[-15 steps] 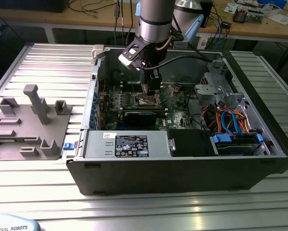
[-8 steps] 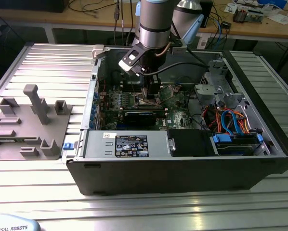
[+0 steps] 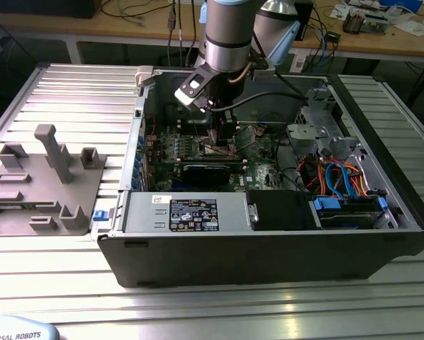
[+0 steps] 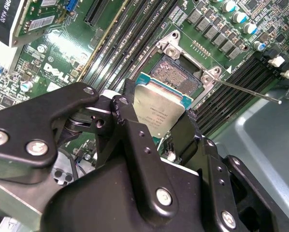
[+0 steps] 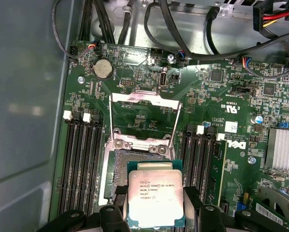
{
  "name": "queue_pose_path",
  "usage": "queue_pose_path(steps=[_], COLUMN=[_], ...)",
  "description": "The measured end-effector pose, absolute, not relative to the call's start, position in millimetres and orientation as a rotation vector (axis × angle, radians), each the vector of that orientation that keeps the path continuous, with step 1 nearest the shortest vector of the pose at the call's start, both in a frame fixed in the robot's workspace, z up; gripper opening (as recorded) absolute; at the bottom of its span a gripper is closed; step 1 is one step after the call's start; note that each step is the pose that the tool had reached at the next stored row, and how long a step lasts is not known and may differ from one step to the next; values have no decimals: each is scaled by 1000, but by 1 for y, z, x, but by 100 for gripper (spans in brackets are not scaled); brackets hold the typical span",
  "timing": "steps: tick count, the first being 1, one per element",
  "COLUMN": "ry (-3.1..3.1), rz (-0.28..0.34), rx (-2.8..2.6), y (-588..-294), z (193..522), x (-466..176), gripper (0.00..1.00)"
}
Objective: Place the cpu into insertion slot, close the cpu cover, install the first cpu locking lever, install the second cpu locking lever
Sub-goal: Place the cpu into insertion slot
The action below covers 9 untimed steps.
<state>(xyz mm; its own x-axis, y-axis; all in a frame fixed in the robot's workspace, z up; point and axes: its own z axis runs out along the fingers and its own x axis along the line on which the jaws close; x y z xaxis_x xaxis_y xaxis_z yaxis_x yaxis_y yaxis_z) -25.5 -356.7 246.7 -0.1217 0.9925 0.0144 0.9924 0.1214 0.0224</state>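
The cpu, a square chip with a silver-grey top and green edge, is clamped between my gripper's black fingers. My gripper is shut on it inside the computer case. The chip hangs just over the near part of the insertion slot, partly covering it; whether they touch cannot be told. The cpu cover, a silvery frame with a large window, is swung open beyond the slot. A thin metal locking lever sticks out free beside the slot.
Long black memory slots flank the socket on both sides of the green motherboard. Black cables cross the case wall beyond. A heatsink sits to one side. A grey fixture plate lies at the exterior view's left.
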Motion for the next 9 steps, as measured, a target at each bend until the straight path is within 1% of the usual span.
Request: queue_pose_path(steps=[9], ry=[2282], rz=[39], rx=[2150], y=[-357], z=[245], x=[-26], gripper=[54])
